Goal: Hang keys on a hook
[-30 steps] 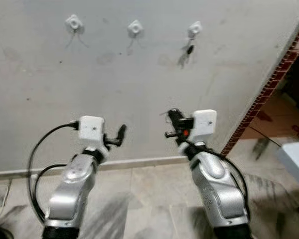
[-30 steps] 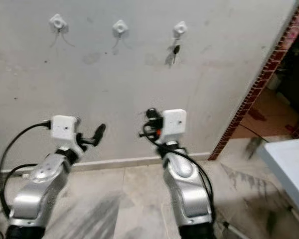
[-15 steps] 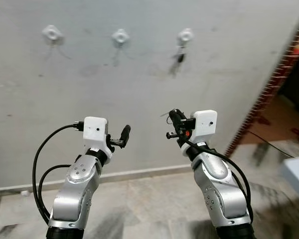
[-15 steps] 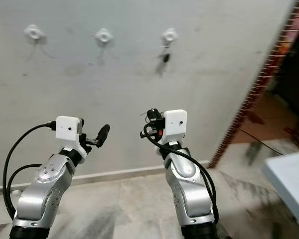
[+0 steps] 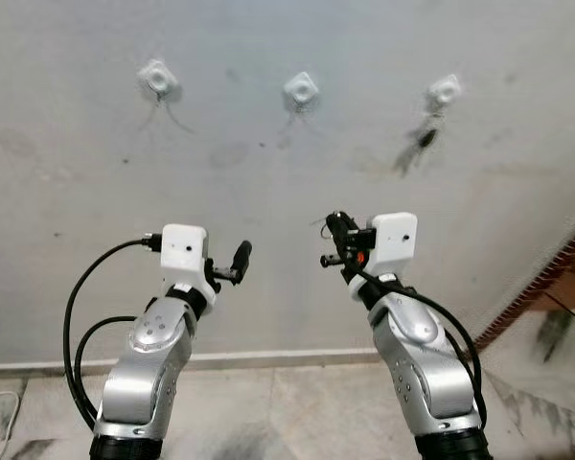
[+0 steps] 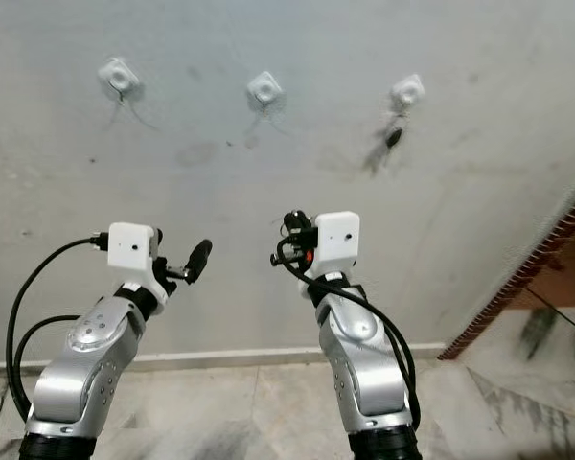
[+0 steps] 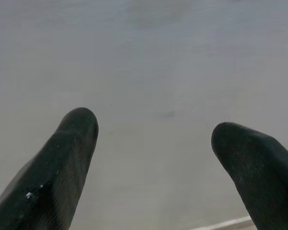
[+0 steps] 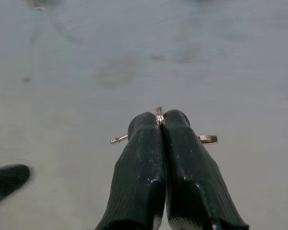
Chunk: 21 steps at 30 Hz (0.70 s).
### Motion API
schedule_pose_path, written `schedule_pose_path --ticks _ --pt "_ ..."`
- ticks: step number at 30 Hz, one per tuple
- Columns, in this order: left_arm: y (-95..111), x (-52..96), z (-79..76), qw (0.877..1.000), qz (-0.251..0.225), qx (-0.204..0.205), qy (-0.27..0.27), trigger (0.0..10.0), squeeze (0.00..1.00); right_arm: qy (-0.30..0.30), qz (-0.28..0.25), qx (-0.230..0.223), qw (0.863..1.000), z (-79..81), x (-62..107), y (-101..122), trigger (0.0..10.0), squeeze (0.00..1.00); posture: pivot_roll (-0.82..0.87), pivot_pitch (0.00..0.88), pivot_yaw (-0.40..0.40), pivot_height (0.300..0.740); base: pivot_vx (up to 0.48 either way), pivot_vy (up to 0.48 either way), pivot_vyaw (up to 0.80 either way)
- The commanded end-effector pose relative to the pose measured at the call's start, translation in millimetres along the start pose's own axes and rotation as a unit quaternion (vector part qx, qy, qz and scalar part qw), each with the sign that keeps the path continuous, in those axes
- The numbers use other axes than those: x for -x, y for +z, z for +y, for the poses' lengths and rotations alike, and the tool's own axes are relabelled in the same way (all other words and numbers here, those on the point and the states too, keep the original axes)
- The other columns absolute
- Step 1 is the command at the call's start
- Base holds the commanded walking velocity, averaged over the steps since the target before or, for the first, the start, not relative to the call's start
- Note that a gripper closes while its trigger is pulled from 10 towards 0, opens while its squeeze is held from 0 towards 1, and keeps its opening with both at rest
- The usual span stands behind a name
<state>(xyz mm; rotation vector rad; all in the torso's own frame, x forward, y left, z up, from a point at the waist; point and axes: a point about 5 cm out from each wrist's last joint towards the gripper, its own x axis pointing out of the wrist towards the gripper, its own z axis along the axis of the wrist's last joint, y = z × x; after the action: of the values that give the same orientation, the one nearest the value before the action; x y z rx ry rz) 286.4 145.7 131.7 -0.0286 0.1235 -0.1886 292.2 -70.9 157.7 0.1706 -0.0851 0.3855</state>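
**Keys pinched below the hooks**

The keys [image 8: 159, 115] sit clamped between the closed fingers of the right gripper [image 5: 337, 240], raised before the wall [image 5: 268, 230], well below three white hooks [image 5: 301, 91]. The left gripper [image 7: 153, 143] hovers beside it, spread open.

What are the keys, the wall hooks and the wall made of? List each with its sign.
Keys: metal, going by the shiny ridged ring and brassy tips.
Wall hooks: probably white plastic; smooth moulded bases.
Wall: painted plaster or cement, matt grey, stained.
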Motion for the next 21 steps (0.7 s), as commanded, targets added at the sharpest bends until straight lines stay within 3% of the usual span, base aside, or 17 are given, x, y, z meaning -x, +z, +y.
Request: schedule_pose_path --ticks 1,21 --pt "1.4 -1.6 -6.6 1.0 -0.001 0.0 -0.006 10.0 0.0 -0.015 -0.009 0.003 1.0 -6.7 1.8 3.1 10.0 0.0 0.18 0.015 -0.068 0.74 0.0 0.0 0.0" --pt "6.8 -5.6 -7.8 1.0 -0.014 -0.004 -0.01 10.0 0.0 0.023 -0.044 0.029 0.998 13.2 -16.0 17.8 10.0 0.0 0.19 0.009 -0.076 0.74 0.0 0.0 0.0"
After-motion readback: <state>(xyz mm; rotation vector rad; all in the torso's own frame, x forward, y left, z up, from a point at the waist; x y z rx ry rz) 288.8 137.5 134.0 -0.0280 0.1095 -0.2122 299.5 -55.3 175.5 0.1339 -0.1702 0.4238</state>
